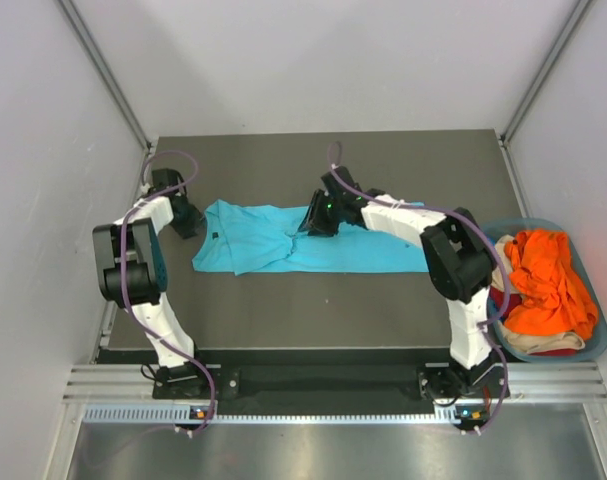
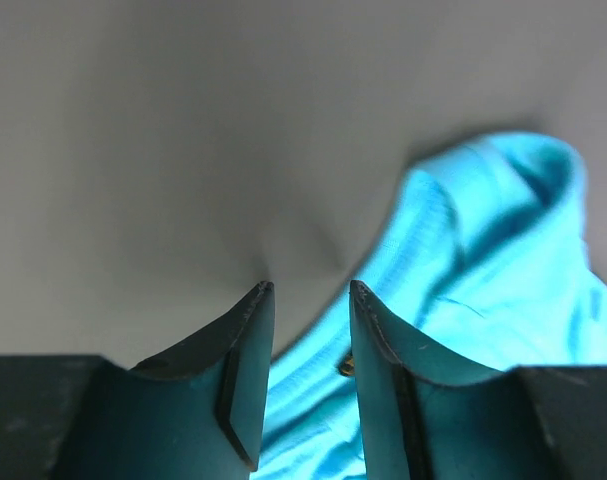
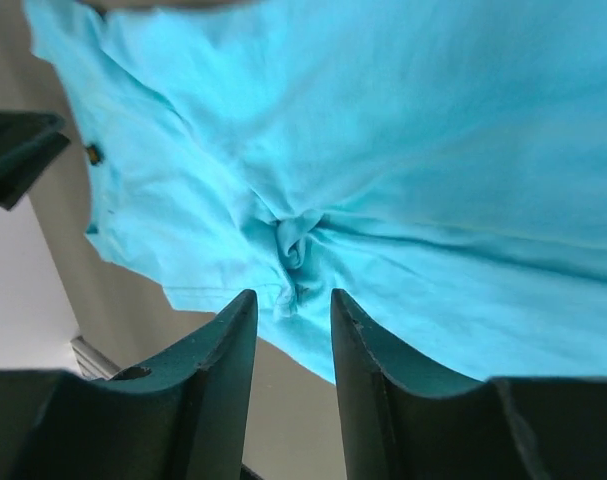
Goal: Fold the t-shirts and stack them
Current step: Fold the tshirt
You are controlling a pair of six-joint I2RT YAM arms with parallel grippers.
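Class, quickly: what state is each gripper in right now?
Left gripper: open, holding nothing.
Right gripper: open, holding nothing, over the turquoise t-shirt.

Found the spread t-shirt (image 1: 268, 245) lying flat on the table (image 1: 333, 310), lengthwise across its width, reaching from left of centre to right of centre. Saw the left gripper (image 1: 191, 225) just beside the shirt's left end, low over the table, with the cloth edge below and to the right of it in the left wrist view. Saw the right gripper (image 1: 315, 220) over the shirt's middle, toward its far edge, just above a bunched fold. Noted the basket (image 1: 601, 340) beyond the table's right edge, toward the near corner and well apart from the spread shirt. Saw the heaped t-shirts (image 1: 543, 280) piled inside it.
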